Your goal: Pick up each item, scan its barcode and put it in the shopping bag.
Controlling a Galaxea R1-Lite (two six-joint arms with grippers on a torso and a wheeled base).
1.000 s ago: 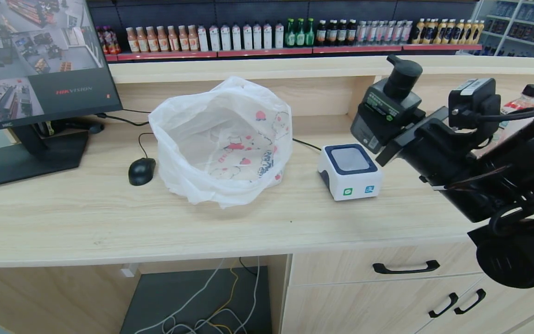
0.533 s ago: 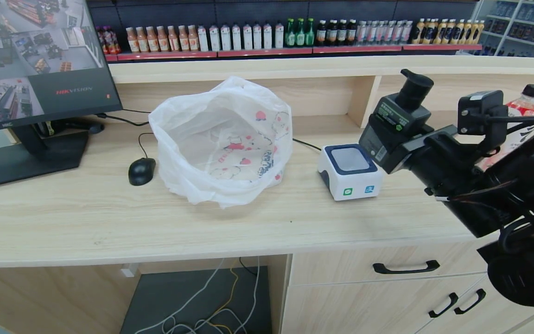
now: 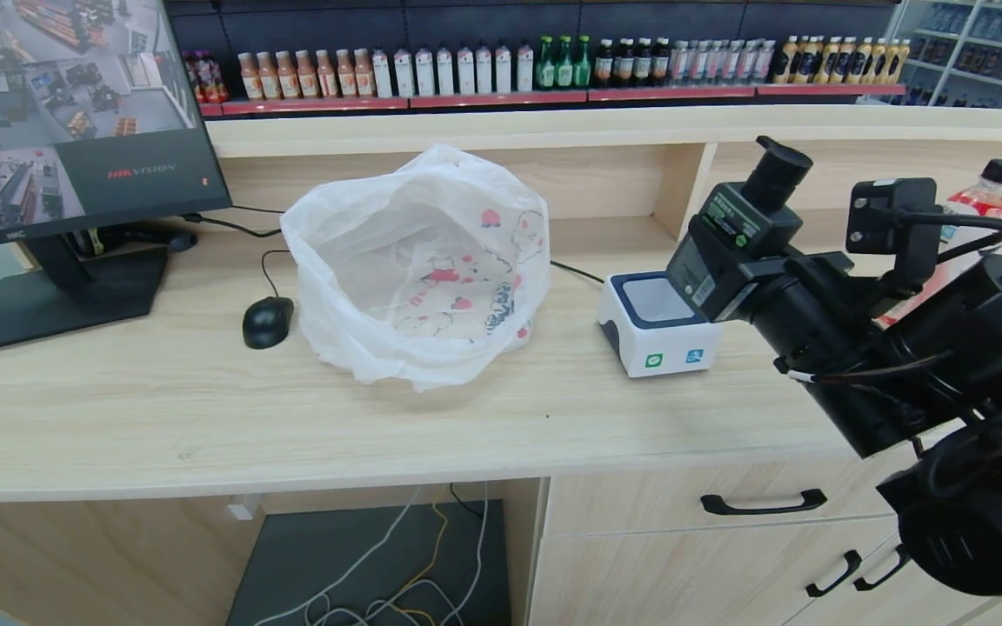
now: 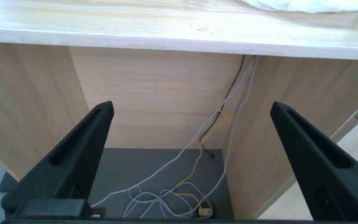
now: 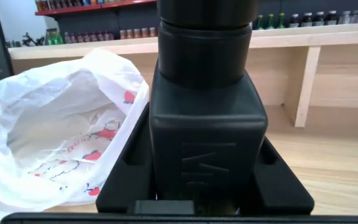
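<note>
Black square bottle (image 3: 740, 239) with its round black cap sat clamped in the right gripper (image 3: 758, 283), right of centre in the head view, tilted so the cap pointed up and to the right. The gripper's fingers were closed on the bottle's flat sides, which the right wrist view (image 5: 207, 124) showed from close behind, a finger pressed to each side. The bottle's lower end hung over the far right corner of the white barcode scanner (image 3: 657, 326); from where I stood I could not tell whether the two touched. The scanner stood on the pale wooden counter (image 3: 205, 409), just right of the white shopping bag (image 3: 418, 261), whose mouth gaped open near the middle of the frame, red cartoon prints showing through the plastic. A black mouse (image 3: 267, 321) lay just left of the bag, and a monitor (image 3: 66, 113) filled the upper left corner. Behind the arm, at the far right, stood a clear bottle with a red label (image 3: 979, 204). A shelf of bottles (image 3: 553, 65) ran across the top of the frame. The left gripper (image 4: 191, 109) hung below the counter edge, its fingers spread wide apart and holding nothing, facing loose cables (image 4: 185, 186) in the recess under the counter.
</note>
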